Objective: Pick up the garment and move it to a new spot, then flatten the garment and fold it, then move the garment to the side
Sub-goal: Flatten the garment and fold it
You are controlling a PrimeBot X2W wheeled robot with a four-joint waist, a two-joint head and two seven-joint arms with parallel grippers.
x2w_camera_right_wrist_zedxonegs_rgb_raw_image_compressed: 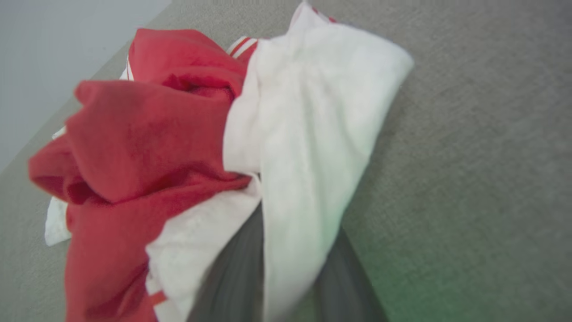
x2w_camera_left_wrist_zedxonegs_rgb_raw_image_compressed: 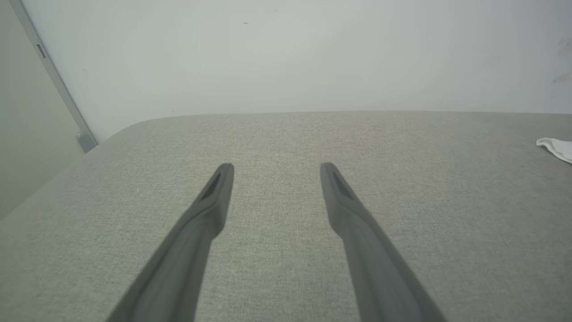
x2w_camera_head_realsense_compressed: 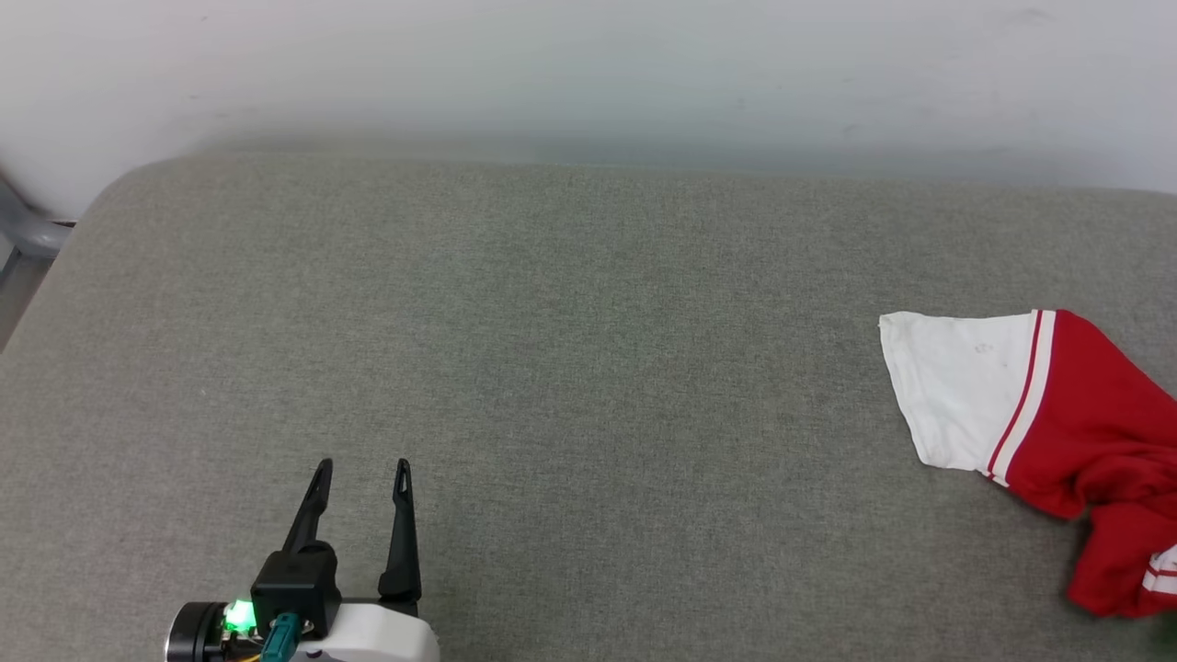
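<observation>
At the right edge of the grey padded surface (x2w_camera_head_realsense_compressed: 552,322) the garment (x2w_camera_head_realsense_compressed: 1076,414) lies crumpled, one white sleeve spread flat. Well apart, the left gripper (x2w_camera_head_realsense_compressed: 362,478) hovers with fingers wide and empty. Up close, the right wrist view shows the right gripper (x2w_camera_right_wrist_zedxonegs_rgb_raw_image_compressed: 290,232) pinching a white fold.

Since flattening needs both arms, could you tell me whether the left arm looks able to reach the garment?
Probably yes: only bare cushion lies between the open left gripper and the garment, though it sits far right.
</observation>
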